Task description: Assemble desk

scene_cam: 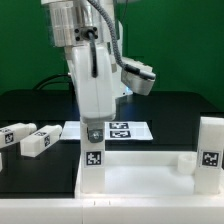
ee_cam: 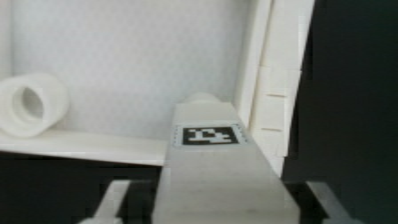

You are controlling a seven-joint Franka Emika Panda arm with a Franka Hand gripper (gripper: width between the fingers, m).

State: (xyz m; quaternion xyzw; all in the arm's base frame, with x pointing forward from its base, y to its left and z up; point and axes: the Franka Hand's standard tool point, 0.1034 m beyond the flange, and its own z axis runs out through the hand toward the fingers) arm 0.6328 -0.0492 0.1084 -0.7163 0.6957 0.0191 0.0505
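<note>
The desk's white tabletop [scene_cam: 140, 178] lies flat at the front of the black table. My gripper [scene_cam: 93, 128] is shut on a white square-section leg [scene_cam: 94, 165], which stands upright at the tabletop's corner on the exterior view's left, its tag facing the camera. In the wrist view the same leg [ee_cam: 221, 165] runs out between my fingers [ee_cam: 125, 200], over the tabletop [ee_cam: 134, 60], with a round corner socket [ee_cam: 25, 105] off to one side. I cannot tell whether the leg's end sits in a socket. Another leg [scene_cam: 210, 152] stands upright at the tabletop's corner on the exterior view's right.
Two loose legs [scene_cam: 14, 135] [scene_cam: 38, 143] lie on the black table at the exterior view's left. The marker board [scene_cam: 118, 130] lies behind the tabletop. A small raised socket [scene_cam: 187, 160] sits on the tabletop near the right leg.
</note>
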